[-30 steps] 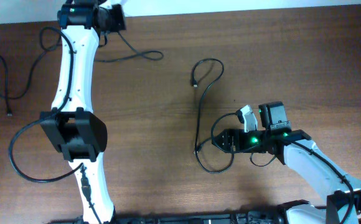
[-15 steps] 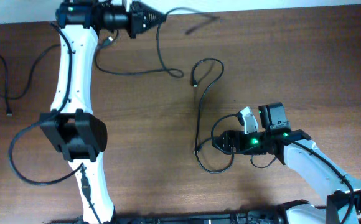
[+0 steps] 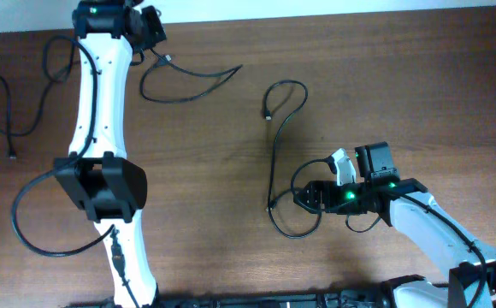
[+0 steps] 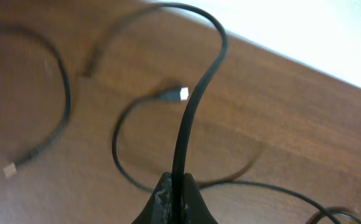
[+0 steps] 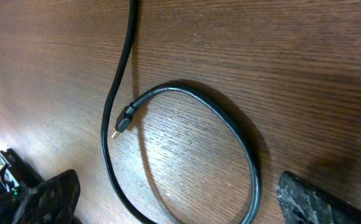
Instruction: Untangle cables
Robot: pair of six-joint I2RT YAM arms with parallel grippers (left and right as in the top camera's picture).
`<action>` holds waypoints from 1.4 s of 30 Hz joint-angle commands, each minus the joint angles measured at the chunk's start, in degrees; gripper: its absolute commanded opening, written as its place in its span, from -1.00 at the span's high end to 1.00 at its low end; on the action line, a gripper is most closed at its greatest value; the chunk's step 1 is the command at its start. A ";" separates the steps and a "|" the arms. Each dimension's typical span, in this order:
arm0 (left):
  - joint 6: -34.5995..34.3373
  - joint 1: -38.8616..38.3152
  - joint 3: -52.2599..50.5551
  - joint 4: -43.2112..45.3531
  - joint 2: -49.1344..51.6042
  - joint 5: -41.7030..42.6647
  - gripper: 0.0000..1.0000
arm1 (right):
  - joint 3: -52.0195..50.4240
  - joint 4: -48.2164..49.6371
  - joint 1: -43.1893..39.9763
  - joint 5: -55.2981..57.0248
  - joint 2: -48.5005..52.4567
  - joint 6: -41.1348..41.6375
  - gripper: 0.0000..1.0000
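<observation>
My left gripper (image 3: pixel 152 32) is near the table's far edge, left of the middle, shut on a thin black cable (image 4: pixel 196 93) that rises from the jaws (image 4: pixel 174 186) and curves away. This cable (image 3: pixel 143 83) lies in a loose loop right of the left arm, with a plug (image 4: pixel 183 94) showing. A second cable (image 3: pixel 273 162) runs from a plug at mid-table down to a loop by my right gripper (image 3: pixel 299 195). That gripper (image 5: pixel 180 205) is open, with the loop (image 5: pixel 249 155) and its plug (image 5: pixel 121 124) lying between the fingers. A third cable (image 3: pixel 13 156) lies apart at the far left.
A thicker black arm wire (image 3: pixel 17 214) loops out beside the left arm's elbow. The table's far edge (image 3: pixel 333 15) meets a white surface just behind the left gripper. Another cable end with a plug (image 4: pixel 9 170) lies to the left in the left wrist view.
The left gripper swung out to the right, flinging its cable along the far edge, then turned back. The cable now lies in a loop near the arm. The right arm has not moved.
</observation>
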 commanded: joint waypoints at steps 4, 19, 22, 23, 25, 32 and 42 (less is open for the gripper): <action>-11.78 -3.78 -7.26 -2.91 -0.33 -6.51 1.00 | 0.02 0.17 0.31 0.50 -0.07 -0.79 -0.98; -13.18 -2.73 -32.65 22.27 -0.33 -18.93 1.00 | 0.02 0.17 0.31 0.50 -0.07 -0.79 -0.97; 12.94 -2.58 -33.05 29.07 -0.33 -18.73 0.58 | 0.02 0.17 0.31 0.50 -0.07 -0.79 -0.98; 21.33 -2.58 -33.03 29.79 -0.33 -18.82 -0.99 | 0.02 0.20 0.31 0.52 -0.07 -0.79 -0.97; 24.94 -2.05 -31.08 26.69 -0.52 -20.87 -0.98 | 0.02 0.22 0.31 0.52 -0.07 -0.79 -0.97; 11.32 8.09 -26.53 21.84 -4.37 -4.17 -0.98 | 0.02 0.22 0.31 0.50 -0.07 -0.76 -0.97; 21.46 15.52 -35.93 25.07 -3.65 -1.20 -0.52 | 0.02 1.07 0.31 0.46 -0.07 -0.74 -0.97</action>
